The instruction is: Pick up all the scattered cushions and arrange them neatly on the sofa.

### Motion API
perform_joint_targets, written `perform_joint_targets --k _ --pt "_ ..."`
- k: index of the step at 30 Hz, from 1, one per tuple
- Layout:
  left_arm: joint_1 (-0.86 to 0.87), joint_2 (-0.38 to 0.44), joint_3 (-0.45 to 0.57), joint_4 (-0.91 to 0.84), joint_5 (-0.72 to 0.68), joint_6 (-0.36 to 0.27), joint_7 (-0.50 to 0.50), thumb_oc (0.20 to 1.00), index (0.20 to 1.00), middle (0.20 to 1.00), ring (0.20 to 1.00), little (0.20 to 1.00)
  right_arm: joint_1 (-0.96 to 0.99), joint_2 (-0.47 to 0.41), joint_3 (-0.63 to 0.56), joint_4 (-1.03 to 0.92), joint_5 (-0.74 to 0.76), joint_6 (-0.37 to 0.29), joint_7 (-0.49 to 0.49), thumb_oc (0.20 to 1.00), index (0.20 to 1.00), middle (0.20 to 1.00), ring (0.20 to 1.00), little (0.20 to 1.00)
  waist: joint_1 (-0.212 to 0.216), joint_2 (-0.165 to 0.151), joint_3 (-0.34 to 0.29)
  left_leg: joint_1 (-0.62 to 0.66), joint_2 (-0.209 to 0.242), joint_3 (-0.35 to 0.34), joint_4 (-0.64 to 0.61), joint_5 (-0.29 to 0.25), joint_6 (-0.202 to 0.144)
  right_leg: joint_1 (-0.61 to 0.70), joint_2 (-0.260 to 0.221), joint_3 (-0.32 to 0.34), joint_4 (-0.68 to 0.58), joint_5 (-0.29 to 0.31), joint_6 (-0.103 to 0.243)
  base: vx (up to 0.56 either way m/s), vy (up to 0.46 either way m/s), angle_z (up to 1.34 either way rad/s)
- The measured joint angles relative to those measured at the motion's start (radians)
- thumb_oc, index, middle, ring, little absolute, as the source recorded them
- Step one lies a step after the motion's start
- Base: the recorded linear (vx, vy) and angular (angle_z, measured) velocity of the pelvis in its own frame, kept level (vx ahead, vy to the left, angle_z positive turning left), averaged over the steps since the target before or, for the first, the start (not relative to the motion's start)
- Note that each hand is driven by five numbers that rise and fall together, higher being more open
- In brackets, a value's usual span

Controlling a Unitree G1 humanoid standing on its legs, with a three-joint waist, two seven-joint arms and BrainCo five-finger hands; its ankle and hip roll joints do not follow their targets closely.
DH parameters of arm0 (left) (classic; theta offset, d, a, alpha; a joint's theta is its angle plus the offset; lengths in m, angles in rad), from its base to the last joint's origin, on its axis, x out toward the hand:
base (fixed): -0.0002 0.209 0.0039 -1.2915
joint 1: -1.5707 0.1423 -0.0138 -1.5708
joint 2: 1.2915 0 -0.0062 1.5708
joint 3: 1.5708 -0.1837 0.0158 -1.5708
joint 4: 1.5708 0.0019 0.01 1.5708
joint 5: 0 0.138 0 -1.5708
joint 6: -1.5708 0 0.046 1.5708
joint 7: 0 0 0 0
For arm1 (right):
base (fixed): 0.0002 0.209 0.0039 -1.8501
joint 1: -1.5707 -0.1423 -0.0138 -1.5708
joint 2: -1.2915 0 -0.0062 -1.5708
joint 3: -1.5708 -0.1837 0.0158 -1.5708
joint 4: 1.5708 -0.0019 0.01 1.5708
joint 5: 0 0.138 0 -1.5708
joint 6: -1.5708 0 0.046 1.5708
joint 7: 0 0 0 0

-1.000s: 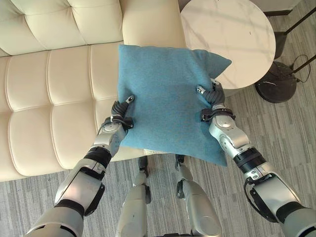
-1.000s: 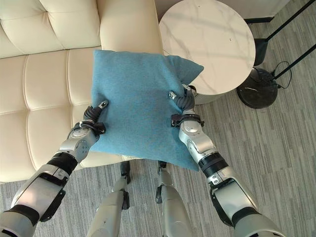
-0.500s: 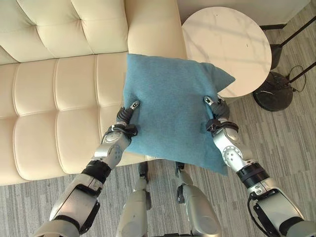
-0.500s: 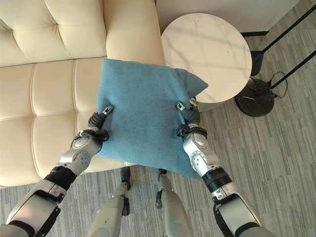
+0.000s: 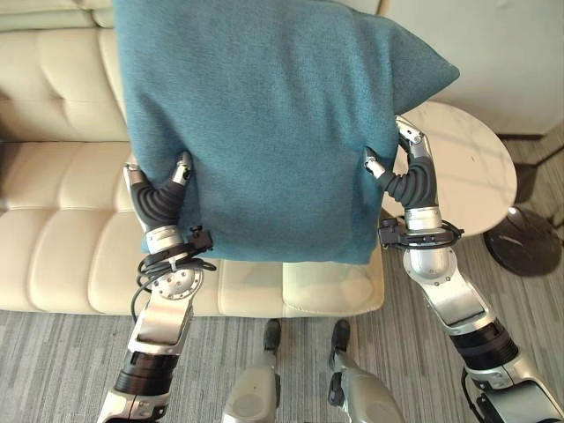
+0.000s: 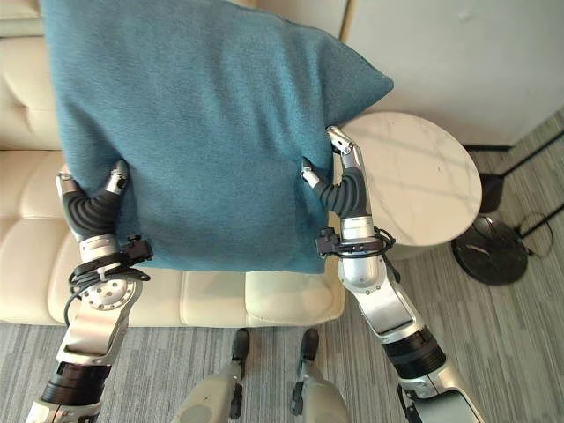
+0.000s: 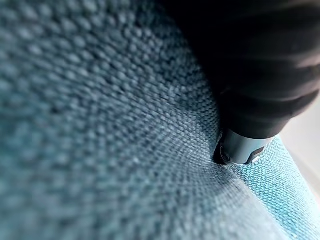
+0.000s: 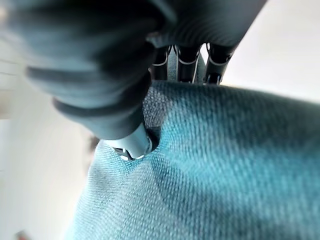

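While both pinch its side edges, left hand [image 5: 160,201], right hand [image 5: 407,176], blue cushion [image 5: 264,123] above sofa [image 5: 53,238].

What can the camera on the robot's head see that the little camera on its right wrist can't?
The left eye view shows the whole scene: the cream sofa, the round marble side table, and both hands, left hand and right hand, gripping the blue cushion by its two sides, lifted above the seat. The right wrist view shows, from very close, the thumb pressing a dent into the weave, with fingers going behind the cushion's edge. Both show the cushion pinched by the right hand.
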Motion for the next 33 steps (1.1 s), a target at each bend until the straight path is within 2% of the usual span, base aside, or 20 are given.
perform_joint_targets --k 5,9,10,14,17,18,19,20,21,22,23,24,25,26,27,28,29,31,32,33 --pt "0.038 0.015 -0.041 -0.018 0.013 -0.023 0.044 0.200 0.200 0.200 0.200 0.200 0.030 -0.006 0.003 -0.064 -0.149 -0.023 -0.123 0.200 0.200 0.200 0.200 0.200 0.010 0.005 -0.034 0.005 -0.011 -0.070 0.009 -0.001 0.001 0.035 -0.006 -0.005 0.036 -0.033 0.023 -0.10 -0.007 0.39" --pt "0.039 0.034 -0.074 -0.017 0.034 -0.032 0.053 0.200 0.200 0.200 0.200 0.200 0.043 -0.024 0.000 -0.069 -0.225 -0.023 -0.191 0.200 0.200 0.200 0.200 0.200 -0.009 0.003 -0.058 -0.013 -0.016 -0.183 0.030 -0.004 0.006 0.045 0.002 0.157 0.150 -0.151 0.057 -0.07 -0.135 0.93" --pt "0.039 0.038 -0.079 -0.016 0.034 -0.034 0.054 0.200 0.200 0.200 0.200 0.200 0.043 -0.024 -0.001 -0.069 -0.228 -0.023 -0.196 0.200 0.200 0.200 0.200 0.200 0.000 0.002 -0.070 -0.028 -0.016 -0.200 0.031 0.006 -0.007 0.050 0.005 0.177 0.152 -0.180 0.057 -0.14 -0.233 1.20" --pt "0.046 0.042 -0.075 -0.013 0.033 -0.037 0.056 0.200 0.200 0.200 0.200 0.200 0.037 -0.028 0.011 -0.066 -0.248 -0.022 -0.207 0.200 0.200 0.200 0.200 0.200 0.068 0.018 -0.081 -0.049 0.001 -0.276 0.059 0.030 -0.037 0.074 0.066 0.206 0.163 -0.226 0.041 -0.19 -0.210 0.61" --pt "0.085 0.051 -0.058 -0.008 0.033 -0.039 0.044 0.200 0.200 0.200 0.200 0.200 0.045 -0.039 0.036 -0.065 -0.247 -0.023 -0.208 0.200 0.200 0.200 0.200 0.200 0.066 0.029 -0.084 -0.068 0.004 -0.331 0.088 0.022 -0.077 0.101 0.102 0.200 0.164 -0.250 0.011 -0.22 -0.170 0.59" --pt "0.094 0.053 -0.058 -0.005 0.034 -0.039 0.040 0.200 0.200 0.200 0.200 0.200 0.050 -0.039 0.042 -0.061 -0.246 -0.024 -0.209 0.200 0.200 0.200 0.200 0.200 0.072 0.036 -0.085 -0.071 0.003 -0.354 0.090 0.042 -0.082 0.106 0.114 0.190 0.166 -0.253 0.005 -0.54 -0.164 1.06" --pt "0.104 0.061 -0.058 -0.005 0.034 -0.039 0.031 0.200 0.200 0.200 0.200 0.200 0.054 -0.045 0.042 -0.059 -0.245 -0.025 -0.209 0.200 0.200 0.200 0.200 0.200 0.048 0.045 -0.082 -0.092 0.003 -0.371 0.086 0.067 -0.118 0.102 0.142 0.203 0.177 -0.272 -0.024 -0.43 -0.079 1.11" --pt "0.118 0.073 -0.058 -0.005 0.034 -0.039 0.026 0.200 0.200 0.200 0.200 0.200 0.048 -0.049 0.044 -0.044 -0.244 -0.025 -0.208 0.200 0.200 0.200 0.200 0.200 0.046 0.060 -0.083 -0.107 0.025 -0.367 0.065 0.063 -0.129 0.064 0.164 0.195 0.229 -0.292 -0.037 -0.53 -0.090 0.88" --pt "0.123 0.082 -0.054 -0.005 0.034 -0.038 0.025 0.200 0.200 0.200 0.200 0.200 0.044 -0.046 0.050 -0.034 -0.242 -0.025 -0.207 0.200 0.200 0.200 0.200 0.200 0.059 0.062 -0.081 -0.113 0.039 -0.335 0.051 0.053 -0.114 0.046 0.164 0.198 0.259 -0.298 -0.045 -0.34 -0.057 0.62" --pt "0.131 0.093 -0.049 -0.003 0.033 -0.032 0.021 0.200 0.200 0.200 0.200 0.200 0.044 -0.047 0.071 -0.013 -0.231 -0.024 -0.207 0.200 0.200 0.200 0.200 0.200 0.064 0.072 -0.080 -0.137 0.072 -0.243 0.039 0.005 -0.063 0.023 0.177 0.163 0.301 -0.293 -0.067 -0.18 -0.036 0.48" --pt "0.135 0.099 -0.046 -0.002 0.033 -0.028 0.018 0.200 0.200 0.200 0.200 0.200 0.047 -0.046 0.082 -0.007 -0.218 -0.021 -0.207 0.200 0.200 0.200 0.200 0.200 0.060 0.063 -0.078 -0.142 0.080 -0.189 0.043 -0.044 -0.089 0.021 0.156 0.150 0.302 -0.302 -0.079 -0.22 -0.065 0.90" --pt "0.139 0.106 -0.048 -0.001 0.034 -0.023 0.011 0.200 0.200 0.200 0.200 0.200 0.058 -0.044 0.083 -0.002 -0.214 -0.020 -0.206 0.200 0.200 0.200 0.200 0.200 0.048 0.032 -0.073 -0.150 0.074 -0.096 0.062 -0.095 -0.072 0.027 0.104 0.105 0.284 -0.292 -0.099 -0.19 -0.060 0.79" --pt "0.139 0.106 -0.049 0.001 0.034 -0.023 0.008 0.200 0.200 0.200 0.200 0.200 0.064 -0.045 0.082 -0.001 -0.213 -0.021 -0.207 0.200 0.200 0.200 0.200 0.200 0.043 0.011 -0.070 -0.153 0.055 -0.047 0.098 -0.082 -0.039 0.033 0.072 0.080 0.276 -0.280 -0.100 -0.23 -0.053 1.15" --pt "0.139 0.102 -0.049 0.002 0.034 -0.023 -0.001 0.200 0.200 0.200 0.200 0.200 0.080 -0.047 0.079 -0.010 -0.213 -0.020 -0.207 0.200 0.200 0.200 0.200 0.200 0.020 -0.026 -0.080 -0.152 0.048 0.102 0.193 -0.095 -0.024 0.071 0.016 0.024 0.214 -0.250 -0.094 -0.16 -0.019 1.20" --pt "0.139 0.098 -0.050 0.002 0.034 -0.025 -0.005 0.200 0.200 0.200 0.200 0.200 0.080 -0.049 0.078 -0.019 -0.214 -0.021 -0.208 0.200 0.200 0.200 0.200 0.200 -0.003 -0.035 -0.092 -0.137 0.049 0.146 0.222 -0.096 -0.022 0.092 0.002 0.004 0.180 -0.238 -0.083 -0.13 0.000 1.20" --pt "0.138 0.089 -0.051 0.000 0.034 -0.034 -0.006 0.200 0.200 0.200 0.200 0.200 0.077 -0.062 0.070 -0.040 -0.215 -0.022 -0.211 0.200 0.200 0.200 0.200 0.200 -0.012 -0.021 -0.105 -0.081 0.071 0.137 0.207 -0.096 -0.014 0.098 0.001 -0.007 0.174 -0.234 -0.072 -0.15 0.019 1.08" --pt "0.128 0.071 -0.059 0.001 0.034 -0.040 -0.006 0.200 0.200 0.200 0.200 0.200 0.085 -0.067 0.059 -0.057 -0.218 -0.024 -0.220 0.200 0.200 0.200 0.200 0.200 -0.041 -0.010 -0.110 -0.045 0.105 0.208 0.235 -0.143 0.016 0.129 -0.010 -0.088 0.148 -0.227 -0.064 -0.07 0.028 1.14" --pt "0.085 0.057 -0.097 0.003 0.034 -0.046 -0.007 0.200 0.200 0.200 0.200 0.200 0.102 -0.065 0.026 -0.083 -0.217 -0.023 -0.242 0.200 0.200 0.200 0.200 0.200 -0.085 -0.034 -0.121 0.028 0.115 0.285 0.225 -0.156 -0.010 0.145 -0.058 -0.168 0.156 -0.230 -0.053 -0.03 0.086 1.47" --pt "0.070 0.052 -0.110 0.003 0.034 -0.048 -0.007 0.200 0.200 0.200 0.200 0.200 0.100 -0.072 -0.001 -0.093 -0.218 -0.024 -0.243 0.200 0.200 0.200 0.200 0.200 -0.089 -0.021 -0.126 0.066 0.139 0.296 0.206 -0.121 0.004 0.146 -0.060 -0.182 0.167 -0.235 -0.035 -0.02 0.134 1.24" --pt "0.066 0.042 -0.129 0.003 0.032 -0.049 -0.008 0.200 0.200 0.200 0.200 0.200 0.105 -0.073 -0.017 -0.096 -0.218 -0.023 -0.246 0.200 0.200 0.200 0.200 0.200 -0.092 0.005 -0.141 0.085 0.149 0.291 0.159 -0.090 -0.012 0.149 -0.060 -0.216 0.175 -0.233 -0.023 -0.02 0.075 0.97"
